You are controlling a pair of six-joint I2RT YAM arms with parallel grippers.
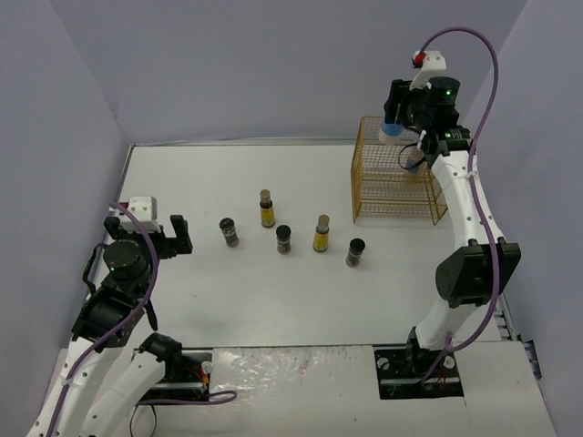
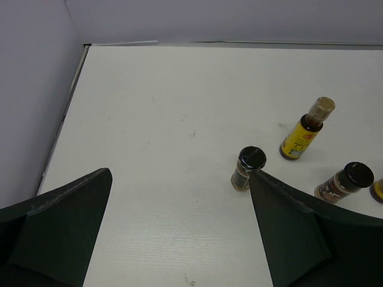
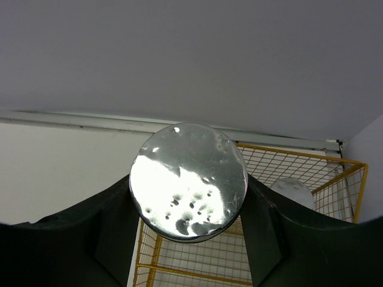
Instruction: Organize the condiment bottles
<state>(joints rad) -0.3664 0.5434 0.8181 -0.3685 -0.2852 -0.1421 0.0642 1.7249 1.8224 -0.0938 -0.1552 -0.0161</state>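
My right gripper (image 1: 399, 116) is shut on a white jar with a blue label (image 1: 393, 130), held above the far left corner of the yellow wire rack (image 1: 383, 196). In the right wrist view the jar's shiny grey lid (image 3: 188, 181) sits between my fingers. A second white jar (image 3: 291, 190) stands inside the rack (image 3: 311, 164). Two slim yellow-labelled bottles (image 1: 267, 209) (image 1: 322, 234) and three dark black-lidded jars (image 1: 230, 232) (image 1: 283, 239) (image 1: 355, 252) stand mid-table. My left gripper (image 1: 152, 234) is open and empty, left of them. The left wrist view shows the nearest dark jar (image 2: 248, 168) and a yellow bottle (image 2: 305, 129).
The rack stands at the back right, next to the right arm. Grey walls close the table on the left, back and right. The five loose bottles stand in a loose row across the middle of the white table (image 1: 200, 291).
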